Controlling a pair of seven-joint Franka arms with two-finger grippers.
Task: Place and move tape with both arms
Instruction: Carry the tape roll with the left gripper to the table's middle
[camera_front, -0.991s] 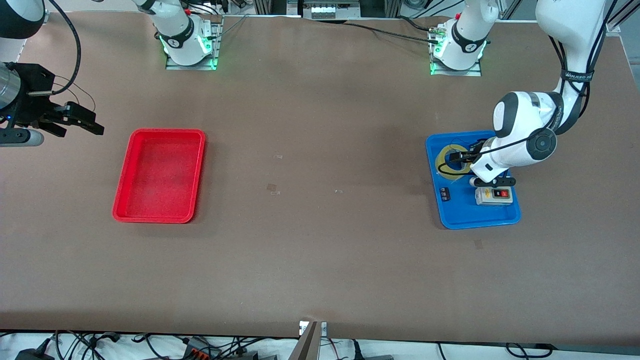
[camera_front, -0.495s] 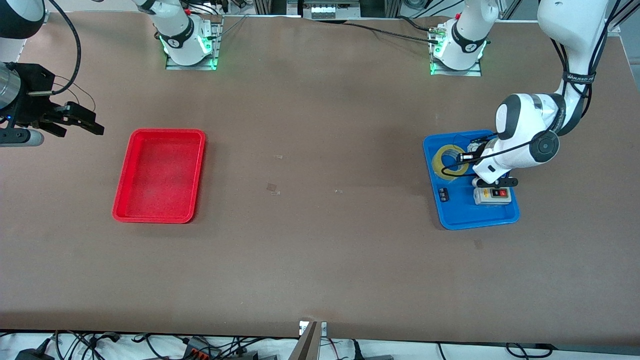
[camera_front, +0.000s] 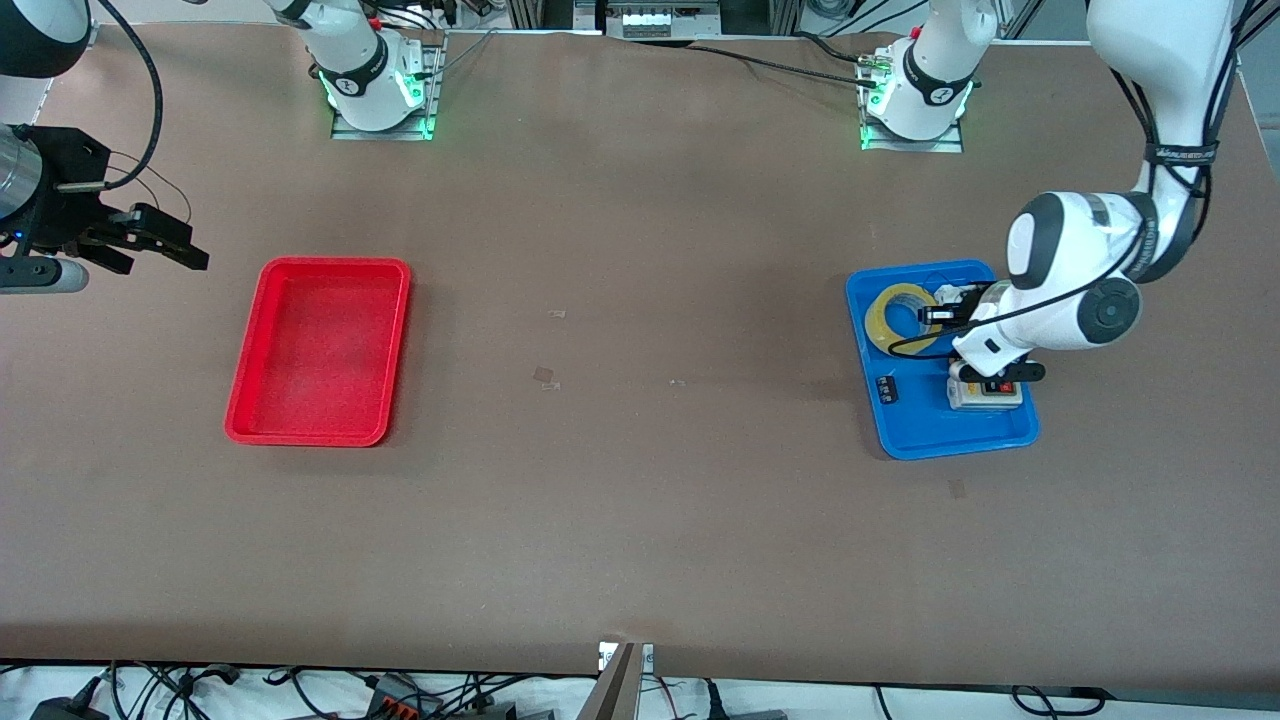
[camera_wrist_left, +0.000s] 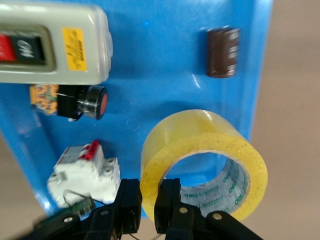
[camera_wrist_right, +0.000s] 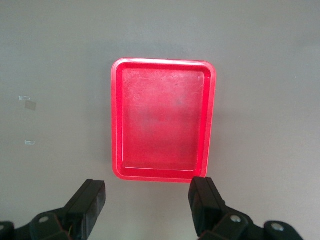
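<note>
Your brown table (camera_front: 640, 520) carries a red tray (camera_front: 318, 352) and a blue tray (camera_front: 925, 435). The left gripper (camera_wrist_left: 146, 206) is bent low over the blue tray, its fingers (camera_wrist_left: 166, 202) pinching the wall of the tape (camera_wrist_left: 204, 161) — the roll is tilted, its hole showing. The right gripper (camera_wrist_right: 149, 205) waits above the table near the red tray — fingers spread wide.

Our left pincer (camera_wrist_left: 148, 202) hangs low with the wrist bent down, its fingers (camera_wrist_left: 167, 200) closed on a thin wall. Our right pincer (camera_wrist_right: 149, 202) waits raised, fingers wide apart.
</note>
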